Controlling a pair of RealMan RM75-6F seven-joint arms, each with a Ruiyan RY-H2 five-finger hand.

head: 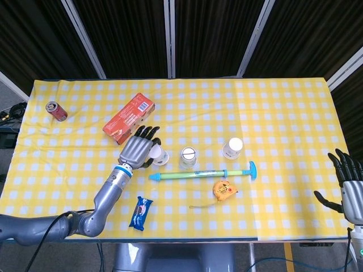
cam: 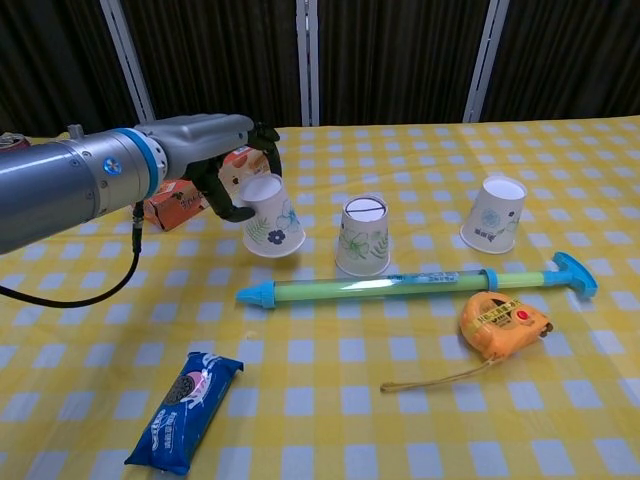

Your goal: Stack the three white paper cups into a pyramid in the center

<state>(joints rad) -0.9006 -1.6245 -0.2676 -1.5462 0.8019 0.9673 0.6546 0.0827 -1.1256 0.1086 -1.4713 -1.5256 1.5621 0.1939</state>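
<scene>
Currently the left hand (cam: 232, 172) grips a white paper cup (cam: 272, 217), fingers wrapped around its upper part, holding it upside down and slightly tilted above the yellow checked tabletop (head: 272, 107). This held cup hangs just left of the middle cup (cam: 362, 236), which stands inverted on the tabletop near the centre. The third cup (cam: 494, 215) stands inverted further right, well apart from the middle one. A green and blue water pump (cam: 415, 285) lies lengthwise just in front of the two standing cups. An orange tape measure (cam: 503, 324) sits in front of the pump, its strap trailing left. A blue cookie packet (cam: 184, 410) lies at the near left. A red box (head: 129, 118) lies behind the left hand; a red can (head: 55, 111) stands at the far left. The right hand (head: 350, 186) is at the right edge of the head view, holding nothing, fingers spread.
</scene>
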